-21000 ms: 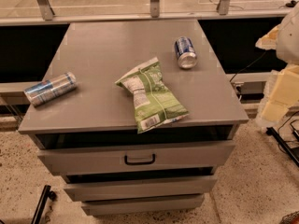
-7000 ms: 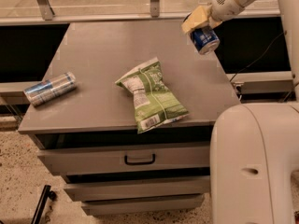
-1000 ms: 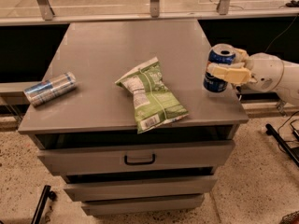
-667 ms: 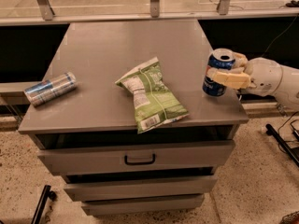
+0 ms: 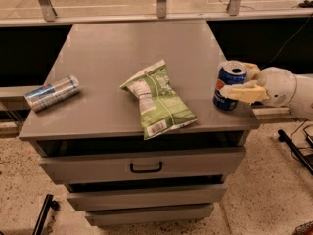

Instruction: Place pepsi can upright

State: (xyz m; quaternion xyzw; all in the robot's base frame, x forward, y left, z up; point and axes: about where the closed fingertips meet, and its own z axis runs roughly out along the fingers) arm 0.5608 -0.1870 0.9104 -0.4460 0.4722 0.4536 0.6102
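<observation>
One green chip bag [image 5: 159,99] lies nearest, at the 6 o'clock side of the cabinet top [image 5: 127,43]. At the 3 o'clock edge the one pepsi can [image 5: 225,101] stands with its long axis vertical. The single gripper [image 5: 234,78] comes from 3 o'clock and has opened around it, so it should probably back away toward 3 o'clock. One silver can [image 5: 52,92] lies at 9 o'clock.

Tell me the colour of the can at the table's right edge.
Dark blue, silver top: the pepsi can, in the open claw at right. Camera view.
</observation>
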